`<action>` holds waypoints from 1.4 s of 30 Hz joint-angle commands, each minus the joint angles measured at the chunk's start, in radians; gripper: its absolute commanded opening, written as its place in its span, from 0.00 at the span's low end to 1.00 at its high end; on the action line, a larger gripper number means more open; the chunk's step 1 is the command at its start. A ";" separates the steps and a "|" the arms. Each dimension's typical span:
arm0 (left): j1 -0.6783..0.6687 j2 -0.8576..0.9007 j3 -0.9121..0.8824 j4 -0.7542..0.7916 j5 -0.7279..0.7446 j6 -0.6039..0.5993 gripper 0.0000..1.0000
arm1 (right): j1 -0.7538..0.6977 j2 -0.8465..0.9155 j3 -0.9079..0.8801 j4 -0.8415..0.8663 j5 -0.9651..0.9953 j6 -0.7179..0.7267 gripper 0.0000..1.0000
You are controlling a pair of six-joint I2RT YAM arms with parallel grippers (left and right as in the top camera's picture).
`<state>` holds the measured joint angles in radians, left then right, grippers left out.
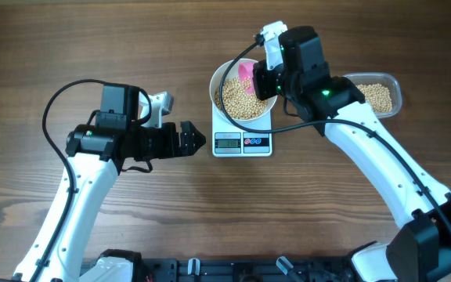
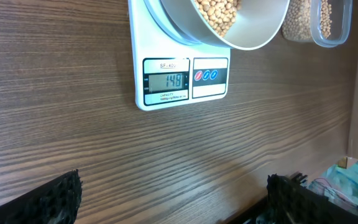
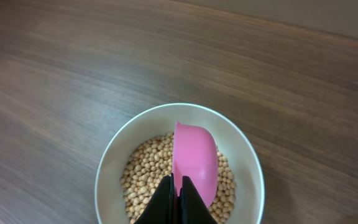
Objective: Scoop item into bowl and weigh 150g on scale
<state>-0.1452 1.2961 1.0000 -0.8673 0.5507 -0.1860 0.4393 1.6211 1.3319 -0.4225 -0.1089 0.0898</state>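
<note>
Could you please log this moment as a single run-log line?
right fingers: shut on pink scoop, over bowl | bowl: on scale, holds beans | display: 148 | left fingers: open, empty, beside scale

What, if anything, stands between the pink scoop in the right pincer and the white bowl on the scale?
Nothing visible does. The right pincer grips the pink plastic scoop, which hangs within the rim of the round white bowl, directly above the small tan beans.
</note>
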 commanded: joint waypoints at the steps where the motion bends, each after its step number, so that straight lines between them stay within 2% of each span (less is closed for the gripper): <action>1: -0.003 -0.002 0.021 0.003 0.012 -0.002 1.00 | -0.002 -0.024 0.003 0.001 -0.050 0.042 0.04; 21: -0.003 -0.002 0.021 0.003 0.012 -0.002 1.00 | -0.038 -0.056 0.004 0.010 -0.062 0.093 0.04; 31: -0.003 -0.002 0.021 0.003 0.012 -0.002 1.00 | -0.038 -0.056 0.003 -0.066 -0.092 -0.097 0.04; 42: -0.004 -0.002 0.021 0.003 0.012 -0.002 1.00 | -0.037 -0.056 0.003 -0.059 -0.093 -0.138 0.04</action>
<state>-0.1452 1.2961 1.0000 -0.8669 0.5507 -0.1860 0.4030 1.5929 1.3319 -0.4900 -0.1833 -0.0074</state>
